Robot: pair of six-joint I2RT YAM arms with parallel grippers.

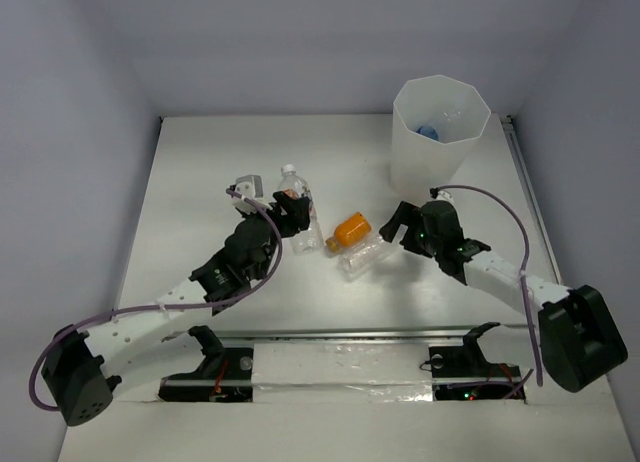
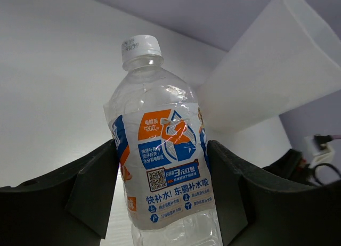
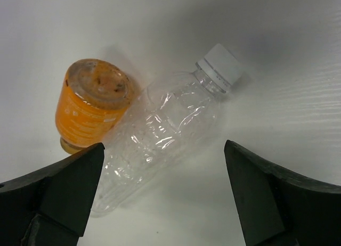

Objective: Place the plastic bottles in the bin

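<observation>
- Fingers (image 2: 90, 187) of our left gripper (image 2: 162, 193) pressed on both sides of a clear bottle with a blue and orange label (image 2: 165, 161). We had it in a tight grip.
- That bottle had a white cap (image 2: 139, 46). From above, we saw the cap point to the far side of the white table (image 1: 200, 162).
- We could not tell if the bottle touched the table or hung just over it.
- Our right gripper (image 3: 164, 166) was wide open. Its two fingers stood well apart and touched nothing.
- Under the right gripper, a clear bottle with no label (image 3: 160, 134) lay on its side on the table, between the two fingers in the wrist view.
- Next to it lay a stubby orange bottle (image 3: 90, 110). The two bottles touched each other.
- From above, these two bottles lay near the middle of the table, between our two grippers.
- We saw the bin (image 1: 432, 167) at the far right of the table, just past our right gripper. It was tall and milky white, with a rim of many sides.
- Inside the bin we saw a small blue thing (image 1: 428, 132). We could not tell what it was.
- In the left wrist view, the bin's wall showed behind the bottle we gripped, up and to the right.
</observation>
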